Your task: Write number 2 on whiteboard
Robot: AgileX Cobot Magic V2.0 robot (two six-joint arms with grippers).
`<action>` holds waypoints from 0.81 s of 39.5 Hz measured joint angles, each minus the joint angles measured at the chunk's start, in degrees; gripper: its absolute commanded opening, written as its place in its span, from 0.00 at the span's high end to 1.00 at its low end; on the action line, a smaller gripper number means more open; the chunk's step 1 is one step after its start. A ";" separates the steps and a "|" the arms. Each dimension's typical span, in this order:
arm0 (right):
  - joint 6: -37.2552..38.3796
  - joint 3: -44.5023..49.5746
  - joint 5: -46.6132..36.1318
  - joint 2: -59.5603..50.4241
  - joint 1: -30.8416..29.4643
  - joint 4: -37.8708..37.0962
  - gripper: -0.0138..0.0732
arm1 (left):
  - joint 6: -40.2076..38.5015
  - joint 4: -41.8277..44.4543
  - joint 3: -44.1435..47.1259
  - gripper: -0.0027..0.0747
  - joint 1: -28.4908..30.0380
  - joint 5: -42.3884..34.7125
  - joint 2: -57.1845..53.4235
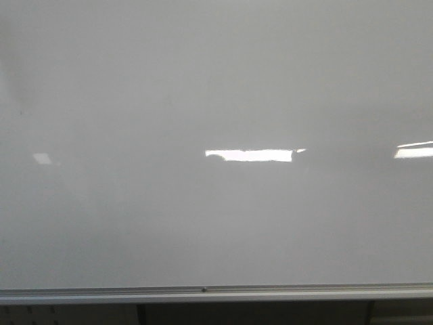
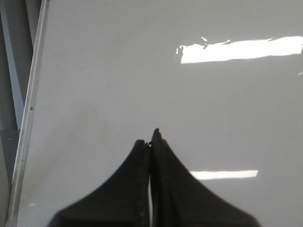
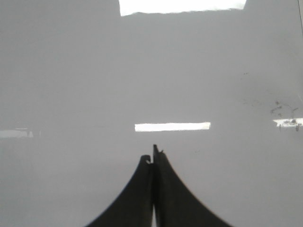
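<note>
Both the left gripper [image 2: 151,137] and right gripper [image 3: 154,153] are facing the blank whiteboard [image 1: 216,81] pressed closed, no marker visible ahead of either fingertips — risking no stroke.

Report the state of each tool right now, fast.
Left tool: closed, holding nothing visible, facing the whiteboard.
Right tool: closed, holding nothing visible.
</note>
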 measured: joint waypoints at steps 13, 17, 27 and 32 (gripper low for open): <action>0.00 -12.35 5.39 16.23 0.00 0.13 0.92 | 0.81 0.00 -13.67 0.99 0.00 11.54 14.85; 0.00 -13.10 6.01 20.83 0.00 0.13 0.92 | 1.21 0.00 -14.23 0.99 0.00 12.72 18.32; 0.00 -13.20 8.46 30.39 0.00 0.13 0.92 | 1.35 0.00 -14.23 0.99 0.00 18.01 26.52; 0.00 -13.20 8.75 33.70 0.00 0.13 0.92 | 1.45 -0.13 -14.23 0.99 0.00 18.27 29.37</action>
